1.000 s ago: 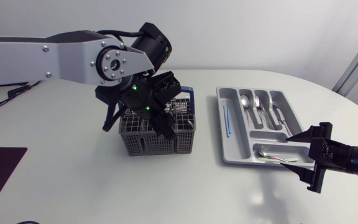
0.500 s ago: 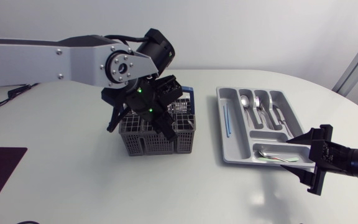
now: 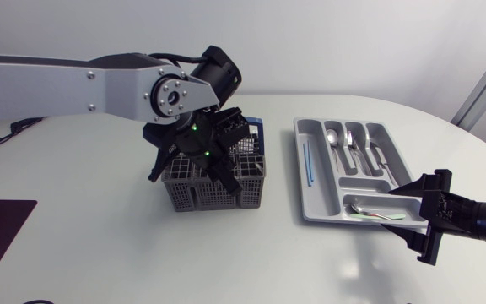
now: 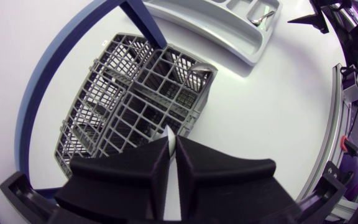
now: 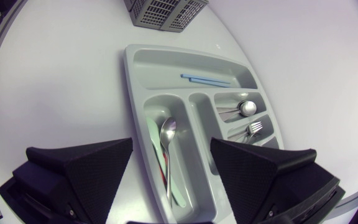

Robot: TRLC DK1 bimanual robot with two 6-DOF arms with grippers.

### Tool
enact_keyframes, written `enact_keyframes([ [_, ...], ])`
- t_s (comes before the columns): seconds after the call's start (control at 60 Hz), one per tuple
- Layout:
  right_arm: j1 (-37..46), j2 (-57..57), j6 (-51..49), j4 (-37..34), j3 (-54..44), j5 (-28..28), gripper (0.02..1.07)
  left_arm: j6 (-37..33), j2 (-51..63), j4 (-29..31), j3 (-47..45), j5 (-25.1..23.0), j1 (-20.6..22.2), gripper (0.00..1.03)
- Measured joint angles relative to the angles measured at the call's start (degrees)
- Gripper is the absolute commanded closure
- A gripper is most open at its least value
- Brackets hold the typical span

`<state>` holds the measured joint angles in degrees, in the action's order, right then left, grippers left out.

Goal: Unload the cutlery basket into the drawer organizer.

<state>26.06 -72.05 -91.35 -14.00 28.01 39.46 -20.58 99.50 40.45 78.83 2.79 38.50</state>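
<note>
One cutlery basket (image 3: 202,196), one drawer organizer (image 3: 315,203), two claws over the surface (image 3: 99,253). The left claw (image 4: 172,148) hangs right above the basket, fingers all but closed, nipping a thin silver piece (image 4: 169,137). Only its wrist view shows that, and I can't tell what kind. The right claw (image 5: 171,143) sits beyond the organizer, far from the basket, spread wide and holding nothing. Its wrist view picks out a spoon (image 5: 168,129) in the organizer. A strip of surface separates organizer from basket.
</note>
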Motion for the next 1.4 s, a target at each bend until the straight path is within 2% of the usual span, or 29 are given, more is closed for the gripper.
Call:
enact_keyframes([
  [0.433,0.68,0.0,-0.39,0.0,0.0,0.22,0.17,0.0,-1.25,0.22,0.17,-0.15,0.31,1.0],
  [0.6,0.68,0.0,-0.39,-0.22,0.0,0.22,0.17,0.24,-1.75,2.69,2.19,-3.56,-0.37,1.0],
  [1.2,0.68,1.36,-0.42,-2.38,0.0,0.26,0.17,2.3,-2.4,9.29,7.13,-17.57,-6.99,1.0],
  [1.4,0.68,1.75,-0.42,-2.6,-0.02,0.24,0.17,2.8,-2.4,10.67,7.93,-20.35,-8.31,1.0],
])
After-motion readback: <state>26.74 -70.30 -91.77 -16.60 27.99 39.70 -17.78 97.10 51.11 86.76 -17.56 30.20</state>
